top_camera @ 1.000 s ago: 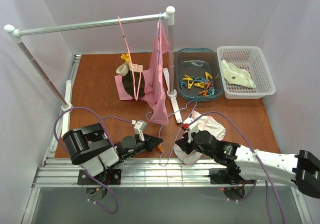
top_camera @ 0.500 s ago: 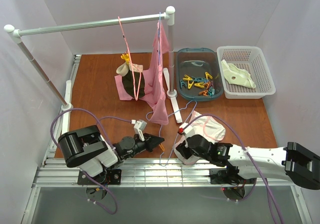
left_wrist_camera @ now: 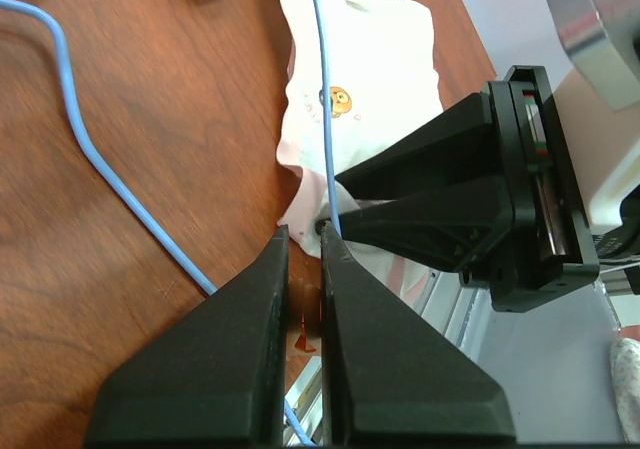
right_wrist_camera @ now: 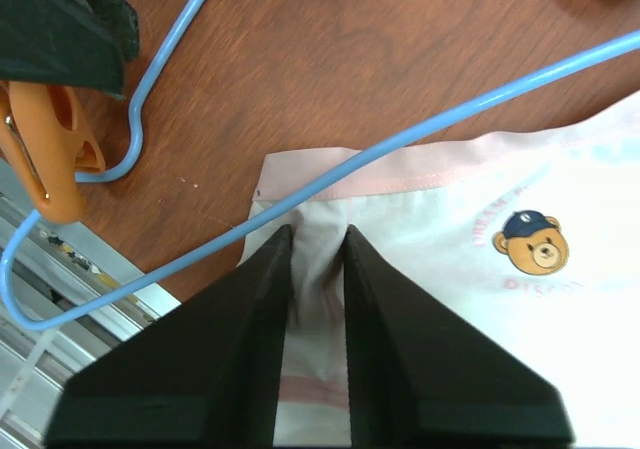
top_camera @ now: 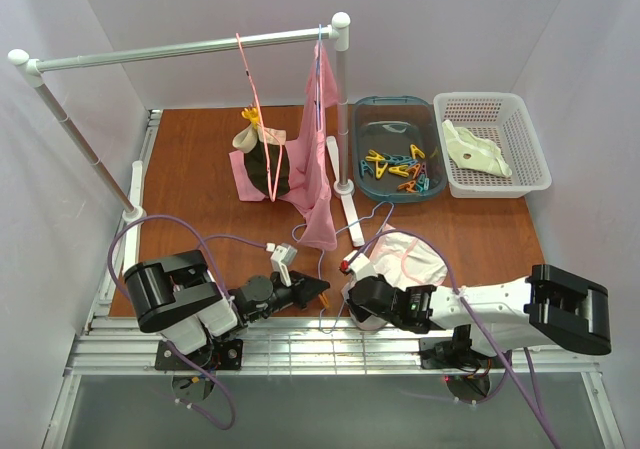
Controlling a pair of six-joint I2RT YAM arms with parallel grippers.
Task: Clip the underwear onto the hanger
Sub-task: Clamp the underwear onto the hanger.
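Our right gripper [right_wrist_camera: 318, 244], jaws pinching the hem of the pale pinkish-white fabric briefs [right_wrist_camera: 480, 279], sits under the thin light-blue wire hanger [right_wrist_camera: 400, 144] crossing that hem. Our left gripper [left_wrist_camera: 303, 237], jaws clenching an orange plastic peg [right_wrist_camera: 45, 159], waits just beside the wire.

Seen from above, the right hand [top_camera: 357, 296] covers the near edge of the underwear [top_camera: 408, 257]. The left hand [left_wrist_camera: 303, 237] hides all but a sliver of its orange clothespin [left_wrist_camera: 303, 342]. The hanger [right_wrist_camera: 400, 141] wire runs past the edges of the right wrist view.

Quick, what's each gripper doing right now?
Left gripper: closed on an orange clothespin.
Right gripper: closed, pinching the edge of the underwear.
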